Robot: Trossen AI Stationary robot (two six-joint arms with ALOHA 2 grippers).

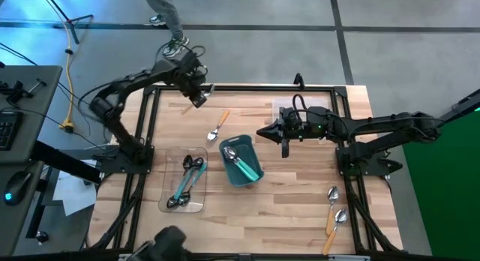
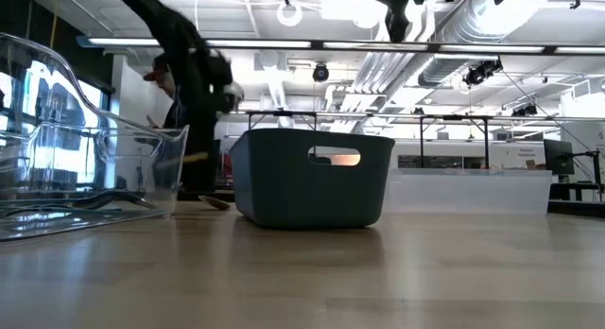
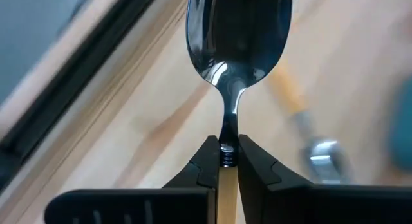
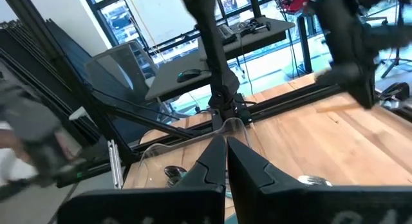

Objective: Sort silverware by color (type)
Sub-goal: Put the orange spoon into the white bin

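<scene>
1. Your landmark is the teal bin (image 1: pixel 241 162) at mid-table: it holds teal-handled spoons (image 1: pixel 238 160), lying slantwise.
2. Just left of the bin, the clear tray (image 1: pixel 185 184) holds a few spoons (image 1: pixel 187 180), at least one teal-handled and others dark.
3. Nearer you and well right of the bin, two orange-handled spoons (image 1: pixel 332 213) lie loose on the table (image 1: pixel 285 208).
4. Just beyond the bin, a single orange-handled spoon (image 1: pixel 218 124) lies on the wood.
5. Right of the bin, your right gripper (image 1: pixel 264 132) hovers close to its far corner, fingers pressed together on nothing.
6. Farthest off, beyond and left of the bin near the table's far edge, your left gripper (image 3: pixel 228 161) is raised, fingers clamped on the neck of a pale-handled spoon (image 3: pixel 237 37), bowl pointing away from the wrist.
</scene>
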